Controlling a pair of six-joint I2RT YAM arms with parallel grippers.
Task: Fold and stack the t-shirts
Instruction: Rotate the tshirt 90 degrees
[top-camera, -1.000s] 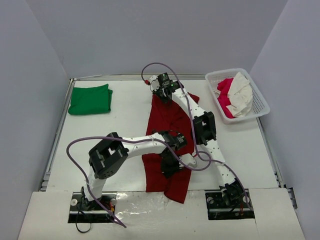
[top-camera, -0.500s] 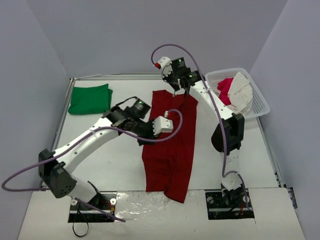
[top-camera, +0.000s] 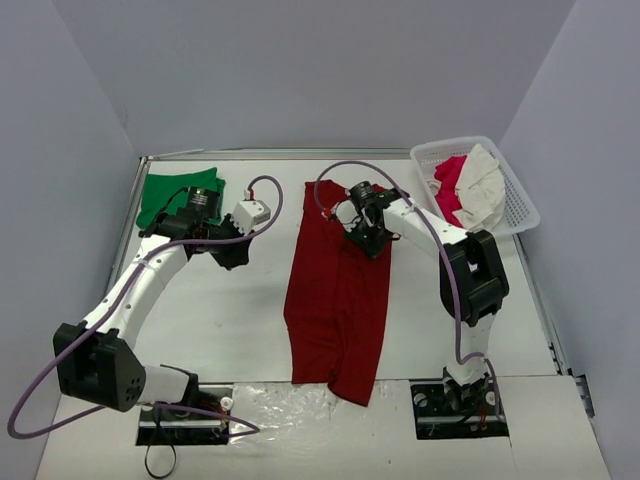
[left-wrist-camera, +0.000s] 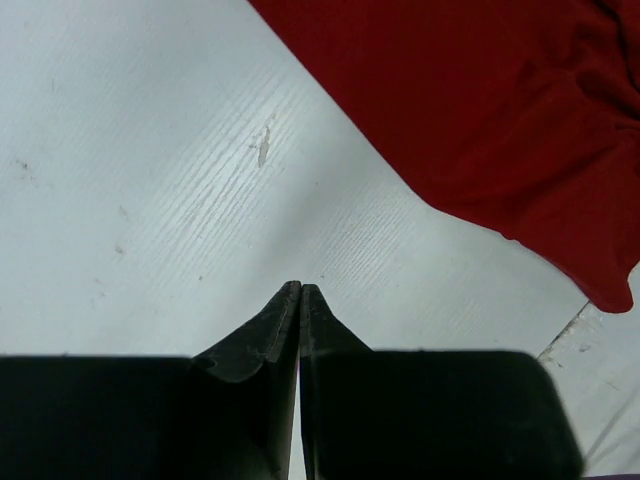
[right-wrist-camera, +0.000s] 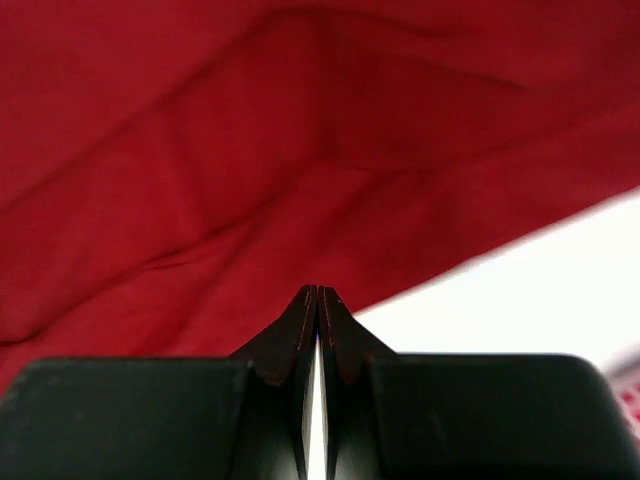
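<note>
Near edge: dark red t-shirt (top-camera: 338, 300) lies as a long narrow strip running near to far in mid-table, its near hem spilling onto the shiny strip (top-camera: 290, 408) between the arm bases. Bare white table (top-camera: 220, 320) is wide open to the shirt's left, with a narrower bare band to its right. Left gripper (left-wrist-camera: 301, 290) has its fingers pressed together, holding nothing, over bare table left of the red shirt; the shirt's edge is near but apart from the tips. Right gripper (right-wrist-camera: 317, 292) is also closed tight with no cloth between the tips, over the far right part of the red shirt close to its right edge; whether it touches the cloth, can't tell. Far left corner: green t-shirt (top-camera: 180, 200) folded into a flat rectangle, just beyond the left wrist. Far right: white basket (top-camera: 525, 205) with pink cloth (top-camera: 450, 185) and cream cloth (top-camera: 485, 195) heaped inside. Plain grey walls (top-camera: 300, 70) enclose three sides.
</note>
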